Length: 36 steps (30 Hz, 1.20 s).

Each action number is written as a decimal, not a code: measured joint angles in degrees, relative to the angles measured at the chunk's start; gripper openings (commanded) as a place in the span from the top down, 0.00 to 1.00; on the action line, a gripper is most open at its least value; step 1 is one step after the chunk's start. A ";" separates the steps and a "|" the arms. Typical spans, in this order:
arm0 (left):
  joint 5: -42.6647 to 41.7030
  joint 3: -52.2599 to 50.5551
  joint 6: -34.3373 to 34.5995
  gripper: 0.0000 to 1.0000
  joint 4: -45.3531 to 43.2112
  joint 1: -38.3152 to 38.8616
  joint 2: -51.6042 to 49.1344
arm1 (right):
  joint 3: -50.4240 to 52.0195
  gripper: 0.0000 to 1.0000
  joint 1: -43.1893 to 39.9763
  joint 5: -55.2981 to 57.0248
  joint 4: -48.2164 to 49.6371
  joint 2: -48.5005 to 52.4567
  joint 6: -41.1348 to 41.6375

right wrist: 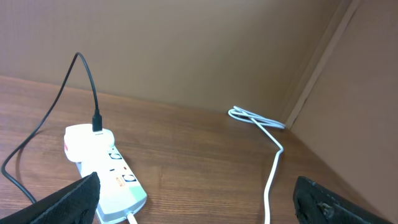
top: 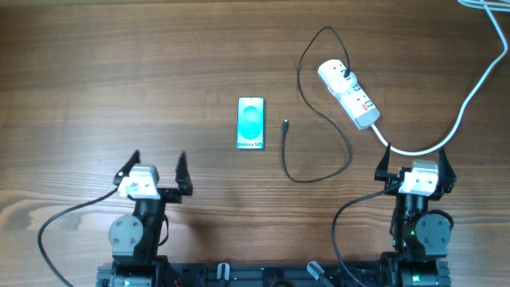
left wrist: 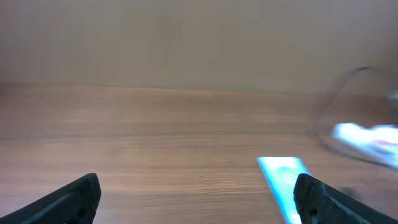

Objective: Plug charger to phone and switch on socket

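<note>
The phone lies flat in the middle of the table, cyan screen up; it also shows blurred in the left wrist view. The charger is a thin black cable plugged into the socket's far end, looping round to a free connector tip just right of the phone. The socket is a white strip lying at a slant at the right; it also shows in the right wrist view. My left gripper is open and empty, near the front left. My right gripper is open and empty, in front of the socket.
The socket's thick white cord curves from the strip's near end off to the back right corner, and shows in the right wrist view. A brown wall stands behind the table and at its right side.
</note>
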<state>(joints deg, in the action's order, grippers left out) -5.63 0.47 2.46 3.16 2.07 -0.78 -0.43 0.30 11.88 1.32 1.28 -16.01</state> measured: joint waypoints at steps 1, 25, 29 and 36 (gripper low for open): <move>-4.07 0.00 1.40 0.00 -0.57 0.00 0.00 | 0.00 0.00 0.00 0.00 0.00 0.00 0.02; -16.57 18.14 18.53 0.00 -34.01 0.00 -3.98 | 0.00 0.00 0.00 0.04 0.00 0.28 0.00; -19.15 32.52 19.02 0.00 -19.30 0.00 -13.86 | 0.02 0.00 0.00 0.15 0.02 0.37 0.00; -23.61 70.97 15.63 0.00 34.21 0.00 -46.58 | 0.04 0.00 0.00 0.20 0.02 0.44 -0.02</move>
<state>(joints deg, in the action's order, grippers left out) -29.23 71.44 18.09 37.36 2.07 -47.35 -0.38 0.30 12.08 1.34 1.72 -16.03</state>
